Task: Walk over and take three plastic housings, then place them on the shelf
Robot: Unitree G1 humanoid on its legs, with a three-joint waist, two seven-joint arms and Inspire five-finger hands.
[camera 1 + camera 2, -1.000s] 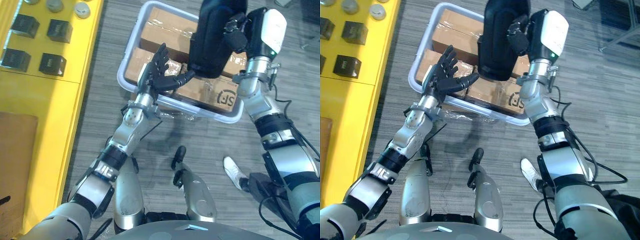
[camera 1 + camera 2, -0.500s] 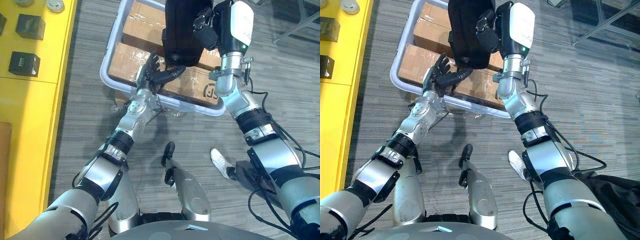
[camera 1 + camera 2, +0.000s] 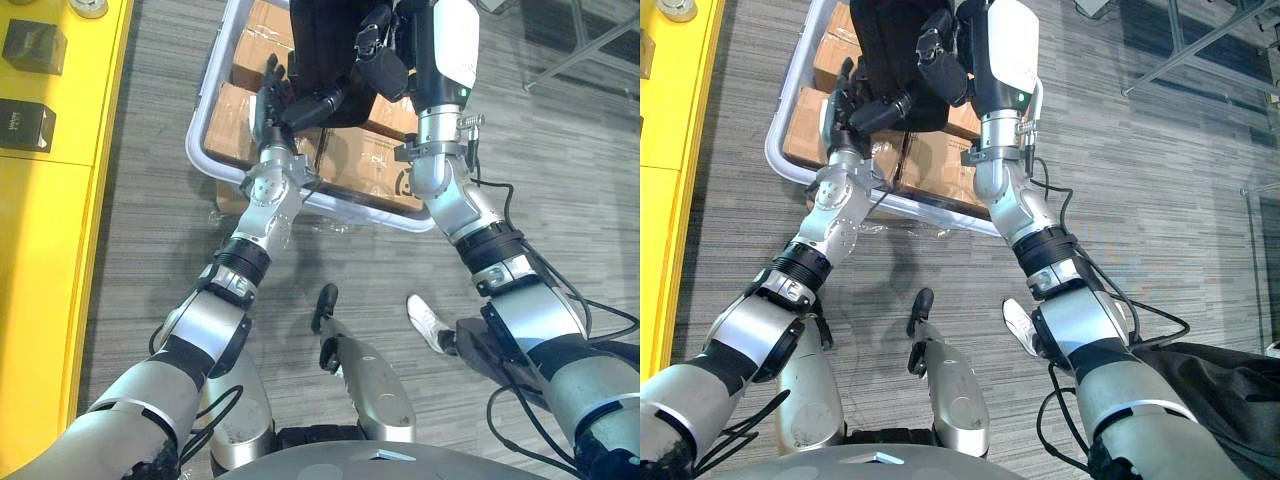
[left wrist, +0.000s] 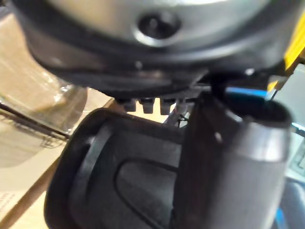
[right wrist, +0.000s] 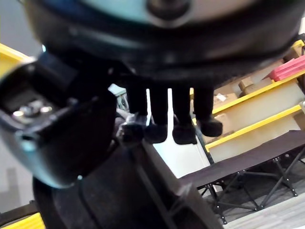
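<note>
A large black plastic housing (image 3: 322,45) hangs above the bin, and my right hand (image 3: 385,55) is shut on its right edge. The right wrist view has the fingers (image 5: 183,129) curled over the housing's rim (image 5: 157,191). My left hand (image 3: 272,95) is open just left of the housing, its fingers straight. Its thumb (image 4: 233,157) lies against the housing's dark shell (image 4: 119,181). In the right eye view the housing (image 3: 888,45) sits between the left hand (image 3: 845,100) and the right hand (image 3: 945,55).
Below the hands stands a white-rimmed bin (image 3: 330,205) of cardboard boxes (image 3: 370,160) under clear film. A yellow shelf (image 3: 50,220) with small black boxes (image 3: 24,125) runs along the left. A person's white shoe (image 3: 430,322) is on the grey floor.
The camera has swung, shifting the whole picture. My left hand has closed in on the housing and its thumb now rests against it. The right hand keeps its hold.
</note>
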